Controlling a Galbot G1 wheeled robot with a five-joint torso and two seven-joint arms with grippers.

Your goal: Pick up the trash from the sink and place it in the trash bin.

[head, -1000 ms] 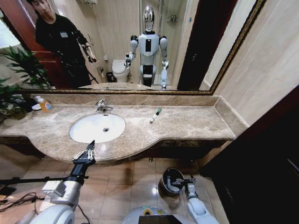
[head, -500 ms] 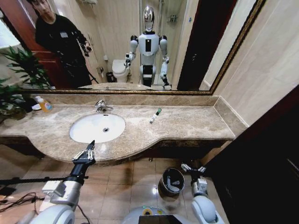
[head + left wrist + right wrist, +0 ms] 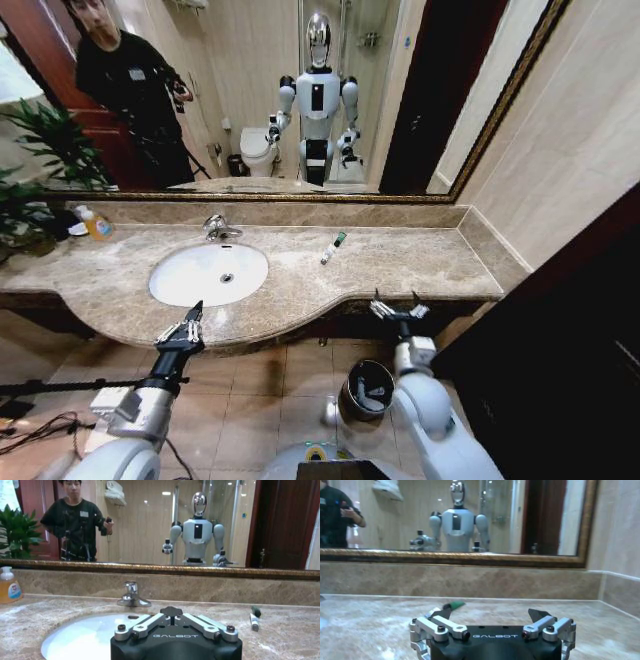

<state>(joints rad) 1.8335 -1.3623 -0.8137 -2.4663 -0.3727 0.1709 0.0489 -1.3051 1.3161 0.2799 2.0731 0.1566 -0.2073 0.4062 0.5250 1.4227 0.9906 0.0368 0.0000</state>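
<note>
A white tube of trash with a green end (image 3: 333, 248) lies on the marble counter, to the right of the oval white sink (image 3: 208, 273) and outside the basin. The left wrist view shows that tube (image 3: 255, 618) beyond the sink (image 3: 75, 641). My right gripper (image 3: 395, 303) is open at the counter's front edge, above the dark round trash bin (image 3: 366, 390) on the floor. In the right wrist view the tube's green tip (image 3: 455, 604) shows past the right gripper (image 3: 491, 612). My left gripper (image 3: 195, 312) is shut and hovers at the counter's front edge before the sink, also seen in its own wrist view (image 3: 171, 611).
A chrome faucet (image 3: 218, 228) stands behind the basin, and a yellow-orange soap bottle (image 3: 95, 224) sits at the far left beside a plant (image 3: 30, 170). A framed mirror (image 3: 300, 100) runs along the back wall. A dark door (image 3: 560, 340) stands on the right.
My right arm has risen from beside the trash bin near the floor up to the counter's front edge. The left arm has not moved.
</note>
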